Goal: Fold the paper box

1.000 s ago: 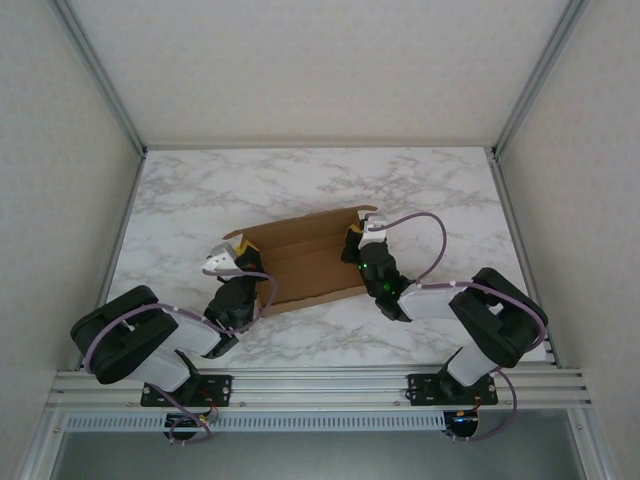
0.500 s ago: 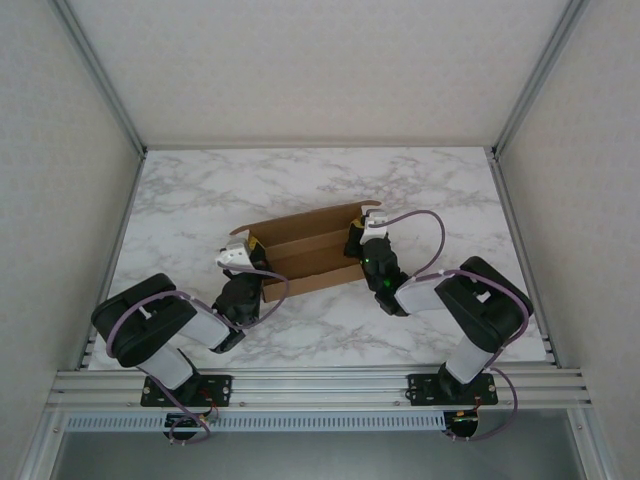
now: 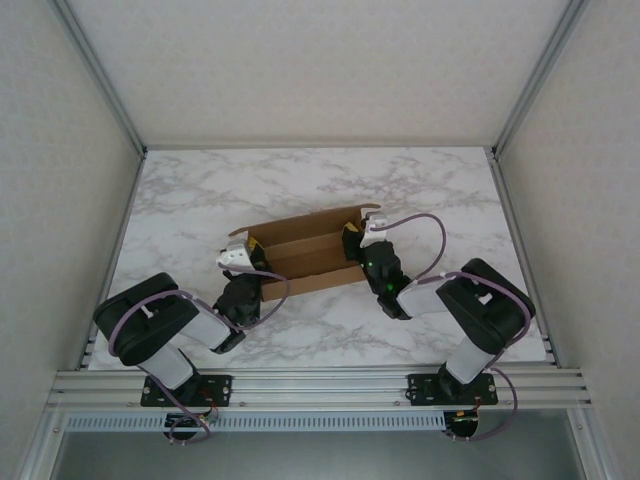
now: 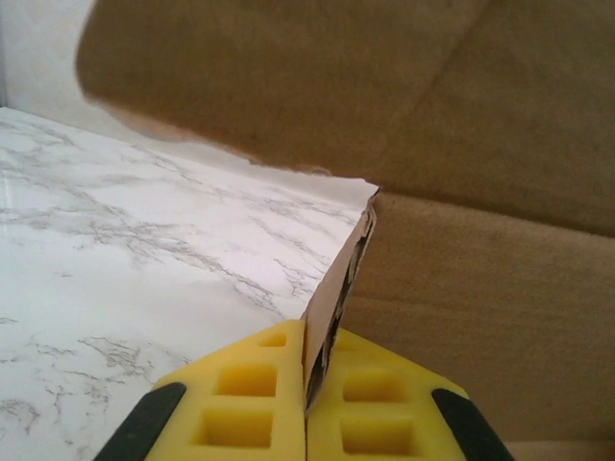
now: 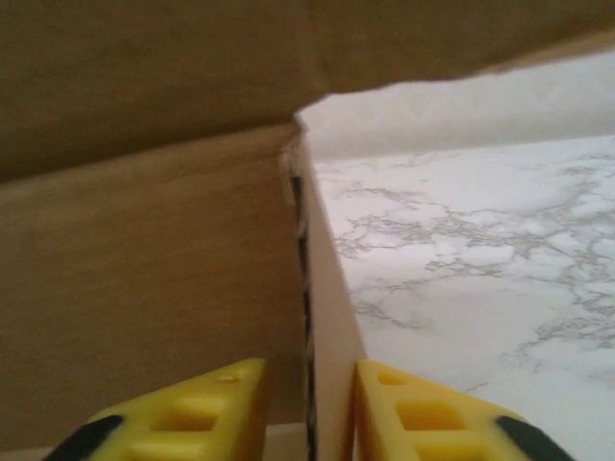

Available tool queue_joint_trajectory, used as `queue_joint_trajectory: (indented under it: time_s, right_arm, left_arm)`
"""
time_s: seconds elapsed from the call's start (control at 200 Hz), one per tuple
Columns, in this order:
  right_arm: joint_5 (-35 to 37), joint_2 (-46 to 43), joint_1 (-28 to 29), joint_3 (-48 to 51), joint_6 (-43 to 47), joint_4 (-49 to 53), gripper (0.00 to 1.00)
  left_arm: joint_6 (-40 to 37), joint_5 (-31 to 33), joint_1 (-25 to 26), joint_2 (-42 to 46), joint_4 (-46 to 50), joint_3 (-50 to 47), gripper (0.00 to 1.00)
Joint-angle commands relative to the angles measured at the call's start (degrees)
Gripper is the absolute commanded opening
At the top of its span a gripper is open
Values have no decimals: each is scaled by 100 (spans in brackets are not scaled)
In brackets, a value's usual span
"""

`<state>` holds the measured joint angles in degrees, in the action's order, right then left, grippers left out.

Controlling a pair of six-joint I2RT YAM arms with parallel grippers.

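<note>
The paper box (image 3: 305, 255) is plain brown cardboard lying mid-table, its long panels folded up into a shallow trough. My left gripper (image 3: 252, 247) is at the box's left end. In the left wrist view its yellow pads (image 4: 240, 403) are shut on the thin upright edge of a cardboard wall (image 4: 336, 288). My right gripper (image 3: 352, 238) is at the box's right end. In the right wrist view its jaws (image 5: 309, 403) stand apart astride an upright cardboard wall (image 5: 332, 317). The right pad (image 5: 413, 413) lies against that wall and a gap shows on the left side.
The white marble table (image 3: 430, 190) stretches around the box, bounded by aluminium posts and pale enclosure walls. A metal rail (image 3: 320, 385) carrying both arm bases runs along the near edge. Purple cables loop over each arm.
The box's near panel has been folded up, so the box looks narrower. My left arm has swung in toward it. The right jaws, shut on the wall earlier, have parted.
</note>
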<state>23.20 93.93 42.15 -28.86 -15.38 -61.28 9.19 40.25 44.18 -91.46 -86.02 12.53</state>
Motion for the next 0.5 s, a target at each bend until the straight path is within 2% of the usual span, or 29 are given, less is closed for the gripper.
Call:
queue_joint_trajectory:
  time_s: [0.0,0.18,0.496]
  right_arm:
    - [-706,-459,180,80,80,394,41]
    - [-928,-1562,120,302,181,828,53]
    - [-993,-3930,92,1011,269,2324,59]
  left_arm:
    - [48,-640,200,-256,804,74,0]
    - [-170,-711,235,-348,687,70,0]
    - [-712,-541,565,-546,381,38,0]
